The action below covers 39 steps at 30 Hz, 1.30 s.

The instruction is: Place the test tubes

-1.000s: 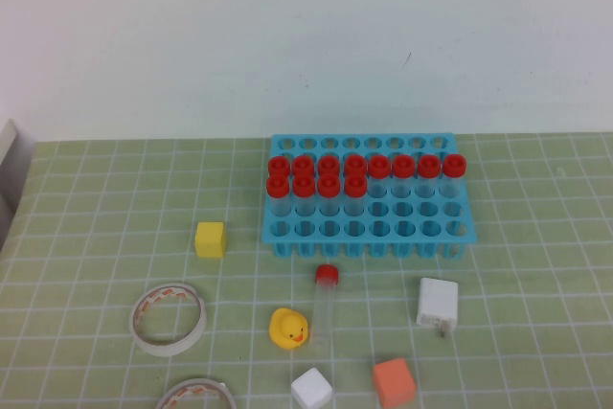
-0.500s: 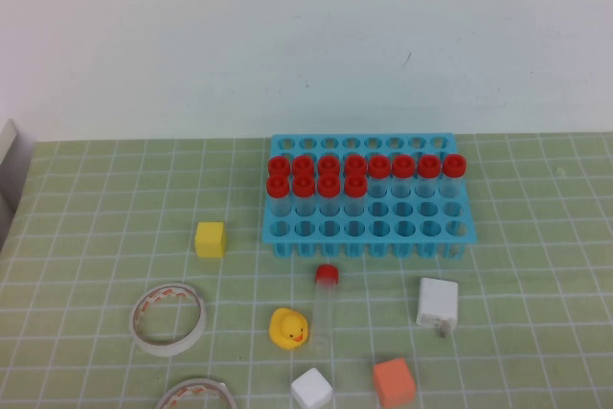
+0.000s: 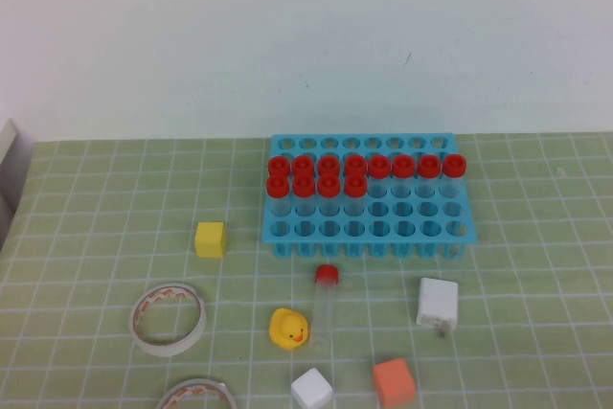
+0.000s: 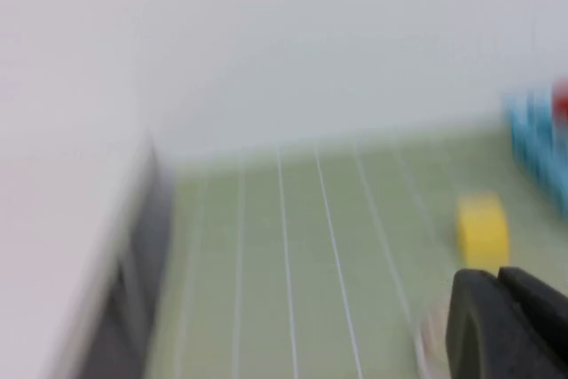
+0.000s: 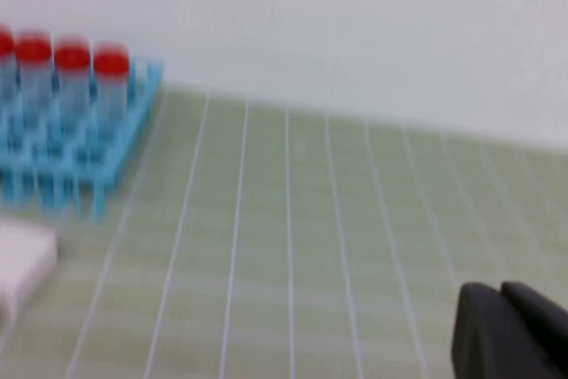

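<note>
Blue rack: stands on the green gridded tabletop, far side, a little right of centre.
Capped tubes: clear with red caps, upright in the rack. Eight fill one row close to its far edge, and four more stand in the next row nearer, at its left end. The near rows show open holes.
Loose test tube: clear with a red cap, it lies flat on the tabletop just near of the rack's near edge. Its cap points far toward the rack, a small gap between them.
Yellow duck: just left of the loose test tube's near end; whether they touch I cannot tell.
Yellow cube: left of the rack, apart from it.
White cube: at the near edge, near of the duck.
Orange cube: right of the white cube, also at the near edge.
White adapter: right of the loose test tube, near of the rack's right part.
Tape rolls: one at near left, a second cut by the near edge.
Left gripper: clenched, fingers pressed together on nothing. It is over the left part of the tabletop, the yellow cube ahead of it.
Right gripper: clenched on nothing, over the right part of the tabletop, right of the rack.
</note>
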Motion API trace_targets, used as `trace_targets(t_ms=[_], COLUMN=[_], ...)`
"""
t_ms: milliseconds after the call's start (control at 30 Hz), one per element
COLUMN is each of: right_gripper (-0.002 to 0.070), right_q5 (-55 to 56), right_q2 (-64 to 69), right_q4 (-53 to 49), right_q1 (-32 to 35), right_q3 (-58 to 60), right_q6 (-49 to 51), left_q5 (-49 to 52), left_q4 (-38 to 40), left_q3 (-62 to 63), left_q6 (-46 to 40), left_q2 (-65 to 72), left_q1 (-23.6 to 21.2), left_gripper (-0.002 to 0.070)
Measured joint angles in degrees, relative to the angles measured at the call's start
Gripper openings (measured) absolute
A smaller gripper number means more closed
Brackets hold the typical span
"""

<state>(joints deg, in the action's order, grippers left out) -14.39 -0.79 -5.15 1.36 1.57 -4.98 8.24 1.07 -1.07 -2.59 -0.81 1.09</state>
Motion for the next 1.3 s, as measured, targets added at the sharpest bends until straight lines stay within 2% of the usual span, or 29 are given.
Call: trace_targets(t_ms=[300,533,700,900,1067,1200,1300], right_gripper=[-0.0001,-0.0001,-0.0001,-0.0001,-0.0001,-0.0001,-0.0001], right_q5=[27.3,43.1,49.4,48.0,46.9,39.3,31.4], right_q2=[0.0,0.0,0.0,0.0,0.0,0.0,0.0], right_q4=[-0.3,-0.5,-0.5,-0.5,-0.5,-0.5,-0.5], right_q1=[0.0,0.0,0.0,0.0,0.0,0.0,0.0], right_q3=[0.0,0.0,0.0,0.0,0.0,-1.7,-6.1], right_q6=[0.0,3.6,5.6,5.6,5.5,5.5,5.5], left_q5=[-25.6,-33.0,-36.6,-42.8,-39.7,-26.8,-15.1], left_q4=[-0.3,-0.7,-1.1,-1.5,-2.6,-2.8,-3.0], left_q3=[0.0,0.0,0.0,0.0,2.2,11.4,18.0], left_q6=[-0.1,0.0,0.4,3.0,5.7,7.5,5.5], left_q2=[0.0,0.0,0.0,0.0,0.0,0.0,0.0], left_q1=[0.0,0.0,0.0,0.0,0.0,0.0,0.0], left_gripper=[-0.0001,-0.0001,-0.0001,-0.0001,-0.0001,-0.0001,-0.0001])
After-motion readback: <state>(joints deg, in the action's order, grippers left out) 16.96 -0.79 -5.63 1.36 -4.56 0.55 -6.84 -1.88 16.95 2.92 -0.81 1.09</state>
